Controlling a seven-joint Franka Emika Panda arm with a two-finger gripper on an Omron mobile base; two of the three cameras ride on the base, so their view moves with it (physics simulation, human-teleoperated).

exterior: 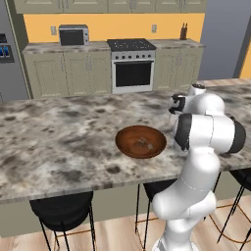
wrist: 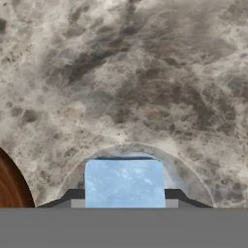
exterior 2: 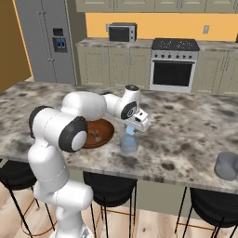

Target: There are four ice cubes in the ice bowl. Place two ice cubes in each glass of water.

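My gripper [wrist: 124,199] is shut on a pale-blue ice cube [wrist: 124,181], held directly above the round rim of a glass of water [wrist: 193,172]. From the right base, the gripper [exterior 2: 131,131] hangs just over that grey-blue glass of water [exterior 2: 129,144] near the counter's front edge. The dark wooden ice bowl [exterior: 140,142] sits just left of the glass, partly behind my arm [exterior 2: 100,131], with faint pale ice cubes [exterior: 142,143] inside. A second glass [exterior 2: 227,166] stands far to the right.
The marble island counter [exterior: 59,137] stretches wide to the left and behind the bowl. Black stools [exterior: 61,211] stand under its front edge. Stove, microwave and cabinets line the far wall.
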